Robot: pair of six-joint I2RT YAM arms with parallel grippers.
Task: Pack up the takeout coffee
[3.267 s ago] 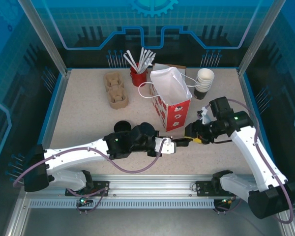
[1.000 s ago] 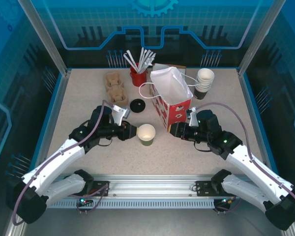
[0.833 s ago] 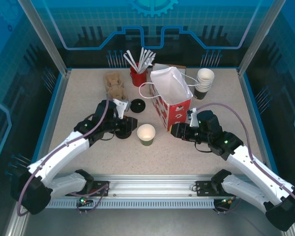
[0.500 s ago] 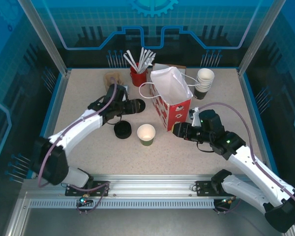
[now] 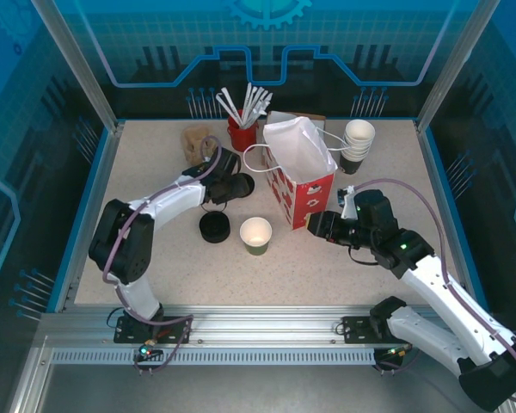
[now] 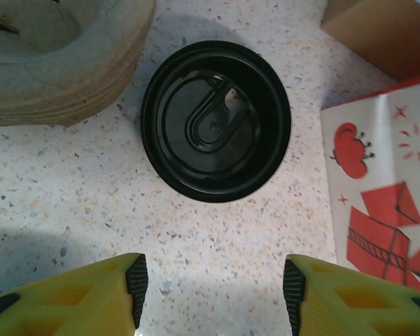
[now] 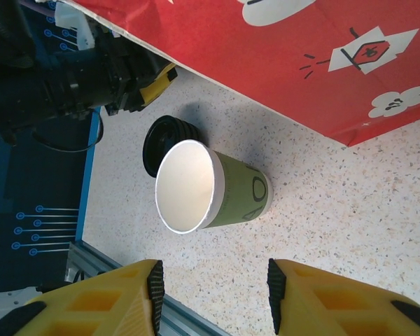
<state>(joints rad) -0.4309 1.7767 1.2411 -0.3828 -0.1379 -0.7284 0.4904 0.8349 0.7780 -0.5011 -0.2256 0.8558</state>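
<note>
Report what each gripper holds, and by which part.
Nothing is held. The left gripper is open, its fingers just short of a black lid; the right gripper is open, short of the lidless paper cup.

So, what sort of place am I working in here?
Most likely a staged coffee-takeout counter inside a robot test cell: a stack of paper cups, a red paper bag and pulp cup carriers sit on a speckled table, fenced by blue printed panels.
</note>
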